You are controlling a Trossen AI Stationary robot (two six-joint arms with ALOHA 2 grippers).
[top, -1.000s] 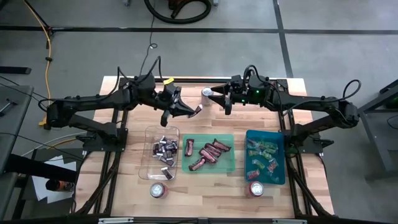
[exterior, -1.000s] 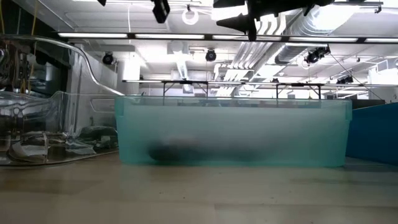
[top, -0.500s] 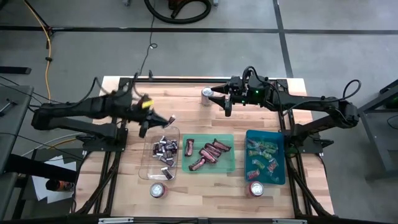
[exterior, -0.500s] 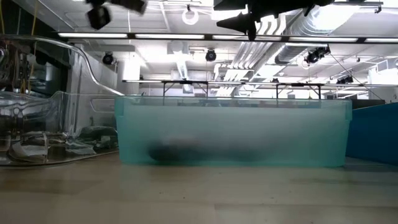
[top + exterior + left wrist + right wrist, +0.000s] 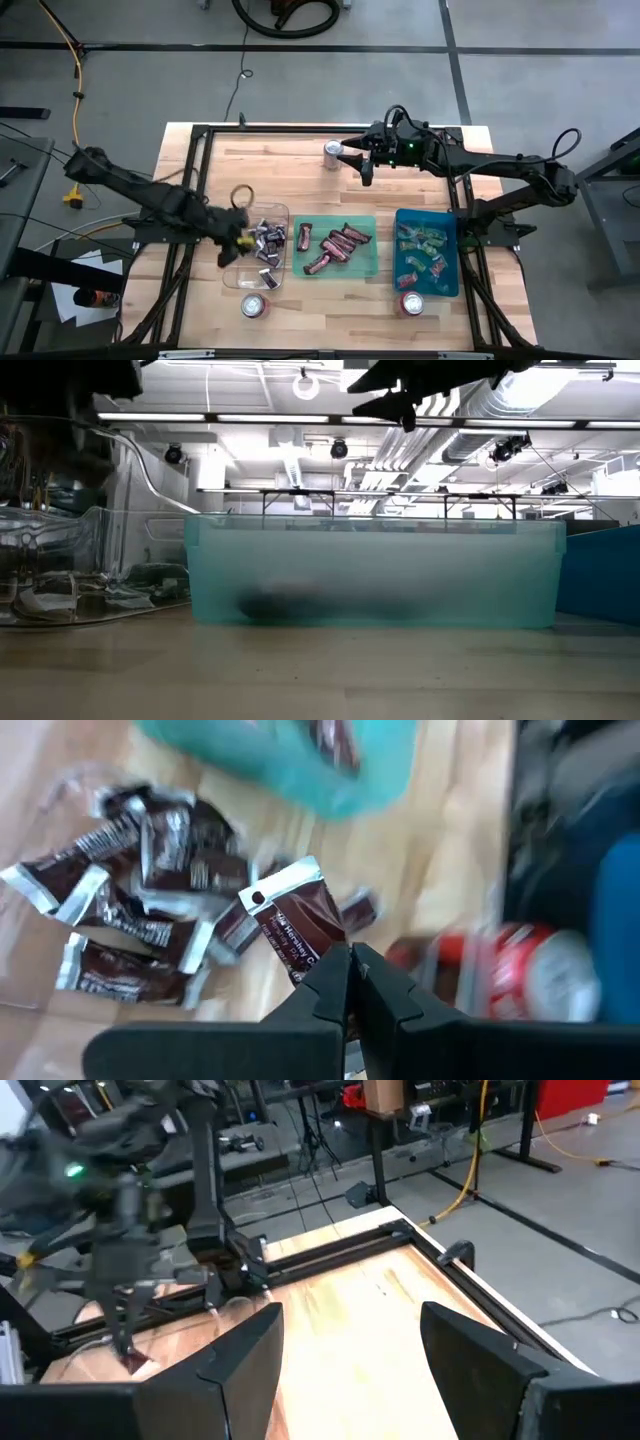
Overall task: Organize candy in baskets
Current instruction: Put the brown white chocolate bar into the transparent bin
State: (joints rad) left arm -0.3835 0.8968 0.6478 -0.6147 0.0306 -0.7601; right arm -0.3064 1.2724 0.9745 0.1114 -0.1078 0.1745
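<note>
Where the three baskets sit in a row, the clear basket (image 5: pixel 257 250) holds dark candy (image 5: pixel 265 240), the green basket (image 5: pixel 335 246) brown candy, the blue basket (image 5: pixel 427 250) green-pink candy. The left gripper (image 5: pixel 349 982), pinching one brown candy (image 5: pixel 294 925), has swung over the clear basket. The right gripper (image 5: pixel 362 165) waits, jaws apart.
</note>
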